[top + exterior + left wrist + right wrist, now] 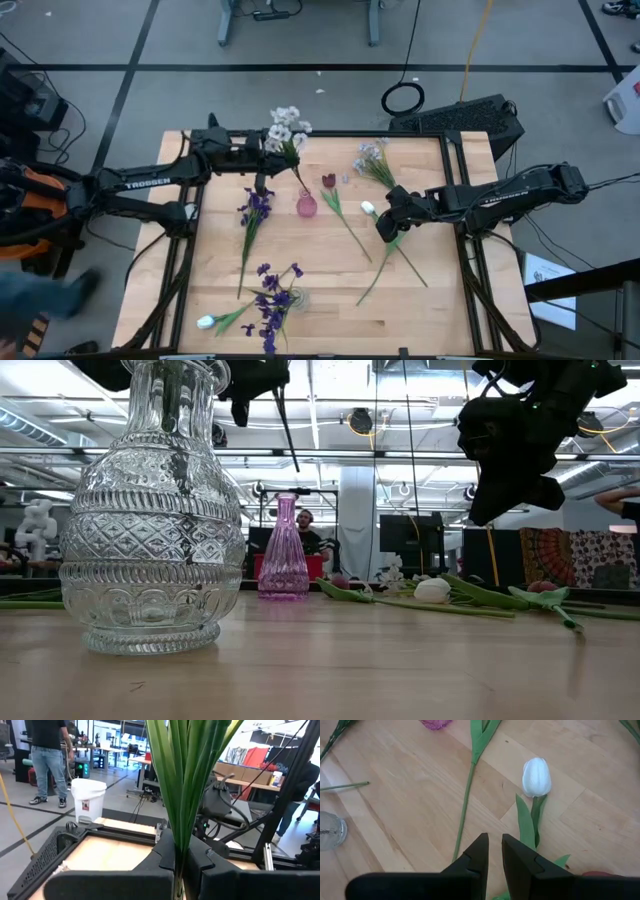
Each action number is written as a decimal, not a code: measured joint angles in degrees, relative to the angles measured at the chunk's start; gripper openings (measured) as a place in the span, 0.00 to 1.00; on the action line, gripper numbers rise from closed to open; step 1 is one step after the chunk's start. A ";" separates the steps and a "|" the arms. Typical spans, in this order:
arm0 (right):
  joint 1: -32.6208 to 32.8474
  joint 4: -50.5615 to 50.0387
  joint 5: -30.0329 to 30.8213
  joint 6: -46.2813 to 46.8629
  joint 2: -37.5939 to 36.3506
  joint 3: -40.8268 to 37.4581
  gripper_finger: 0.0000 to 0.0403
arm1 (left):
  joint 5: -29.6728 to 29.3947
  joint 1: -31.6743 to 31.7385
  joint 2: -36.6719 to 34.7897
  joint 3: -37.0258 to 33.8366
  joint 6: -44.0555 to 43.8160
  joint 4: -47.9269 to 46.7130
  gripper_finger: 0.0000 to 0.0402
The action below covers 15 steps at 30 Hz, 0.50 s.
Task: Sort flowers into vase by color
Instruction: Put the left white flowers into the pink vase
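Note:
My left gripper (272, 148) (179, 857) is just left of the table's middle, above the pink vase (306, 206) (284, 550), shut on a pale lavender-white flower (288, 126). My right gripper (384, 226) (495, 851) hovers over the table's right half, its fingers a narrow gap apart with nothing between them. A white tulip (536, 776) (368, 209) lies on the wood just beyond it. The clear glass vase (286, 298) (155, 510) near the front edge holds dark purple flowers (270, 300). My left gripper pinches the flower's green stem and leaves (179, 847) between its two fingers. The fingers come in level from the table's left, across the stem. The flower is lifted clear and tilted, blooms up and toward the far edge. Its lower stem end (295, 465) hangs just above the pink vase's mouth.
Lying on the table are a dark purple flower (255, 210), a dark red tulip (328, 181), a pale lavender flower (372, 160) and a white tulip (206, 322) at the front left. Long green stems (400, 262) cross below my right gripper.

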 joint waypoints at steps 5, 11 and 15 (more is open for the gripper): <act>0.00 0.12 0.00 0.00 0.00 0.00 0.11 | 0.02 0.60 0.00 -0.78 0.87 0.05 0.02; 0.00 0.46 0.00 0.44 0.00 0.00 0.11 | -0.02 0.67 0.00 -1.83 1.08 -0.29 0.02; 0.00 0.44 0.00 0.44 0.00 0.00 0.11 | -0.22 0.67 0.12 -1.84 1.44 -0.70 0.02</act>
